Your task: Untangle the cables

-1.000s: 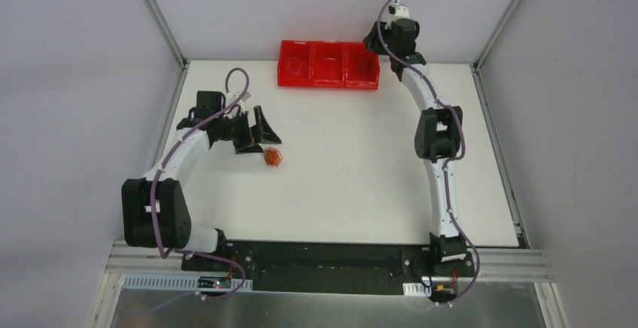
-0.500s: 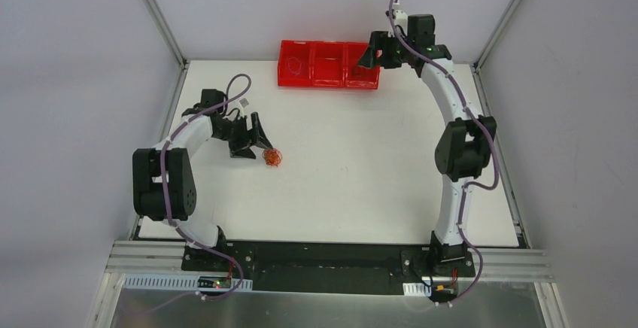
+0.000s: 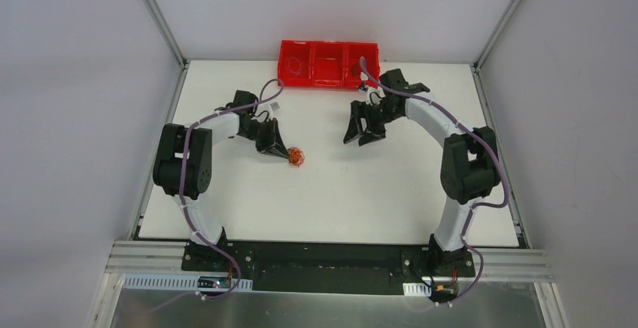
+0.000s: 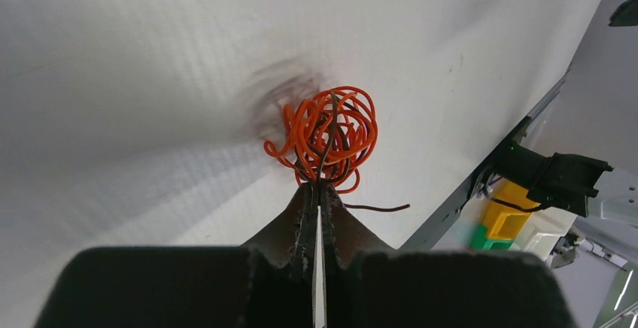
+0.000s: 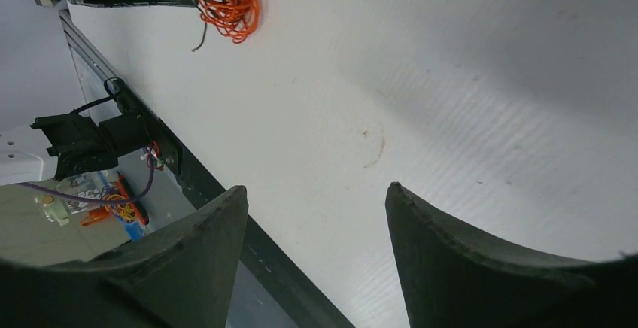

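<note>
The cables (image 3: pixel 296 157) are one small knotted ball of orange, red and black wire on the white table, left of centre. In the left wrist view the ball (image 4: pixel 327 136) sits right at the tips of my left gripper (image 4: pixel 316 186), which is shut on strands at its near edge. A loose black end (image 4: pixel 380 208) trails off to the right. From above, the left gripper (image 3: pixel 284 152) touches the ball's left side. My right gripper (image 3: pixel 356 142) hangs open to the right of the ball, apart from it. Its wrist view shows the ball (image 5: pixel 226 1) far off and nothing between the right gripper's (image 5: pixel 316 189) jaws.
A red tray (image 3: pixel 328 44) with three compartments stands at the back edge; a thin wire coil (image 3: pixel 296 65) seems to lie in its left one. Metal frame posts and grey walls close the sides. A black rail (image 3: pixel 316 256) runs along the near edge.
My left gripper came down to the ball and shut on it, moving it slightly right. The right arm swung from over the tray down to mid-table, jaws open.
</note>
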Robot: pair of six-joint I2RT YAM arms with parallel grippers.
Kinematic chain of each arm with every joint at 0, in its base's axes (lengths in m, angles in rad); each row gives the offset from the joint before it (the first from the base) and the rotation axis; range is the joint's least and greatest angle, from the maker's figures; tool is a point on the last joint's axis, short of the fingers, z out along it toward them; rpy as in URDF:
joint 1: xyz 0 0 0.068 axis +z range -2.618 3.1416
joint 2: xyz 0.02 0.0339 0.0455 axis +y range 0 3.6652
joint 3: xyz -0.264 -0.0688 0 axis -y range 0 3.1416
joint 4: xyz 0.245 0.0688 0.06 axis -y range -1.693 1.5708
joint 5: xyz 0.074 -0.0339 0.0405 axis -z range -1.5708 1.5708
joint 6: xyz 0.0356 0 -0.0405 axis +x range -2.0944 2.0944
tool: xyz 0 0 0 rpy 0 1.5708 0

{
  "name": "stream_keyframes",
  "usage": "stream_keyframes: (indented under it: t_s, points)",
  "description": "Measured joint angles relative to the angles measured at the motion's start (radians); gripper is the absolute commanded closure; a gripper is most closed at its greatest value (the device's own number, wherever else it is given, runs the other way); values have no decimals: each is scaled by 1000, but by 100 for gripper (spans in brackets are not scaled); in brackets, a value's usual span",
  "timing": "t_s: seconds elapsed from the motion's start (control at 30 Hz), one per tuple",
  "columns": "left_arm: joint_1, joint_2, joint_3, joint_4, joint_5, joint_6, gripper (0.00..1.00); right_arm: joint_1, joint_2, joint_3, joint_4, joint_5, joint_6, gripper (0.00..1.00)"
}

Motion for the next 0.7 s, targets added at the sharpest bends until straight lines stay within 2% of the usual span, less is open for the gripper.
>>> stream_keyframes:
  t_s: [0.13, 0.33, 0.6, 0.7]
  points:
    - [-68, 3, -19, 60, 24, -53, 100, 71, 6, -27, 45, 0, 66, 30]
    - [-79, 14, -54, 111, 53, -101, 100, 189, 37, -27, 171, 0, 150, 34]
    - [-72, 50, -72, 126, 51, -110, 100, 291, 257, 63, 246, 26, 187, 34]
    - [-72, 76, -72, 130, 53, -117, 100, 301, 312, 96, 254, 22, 203, 41]
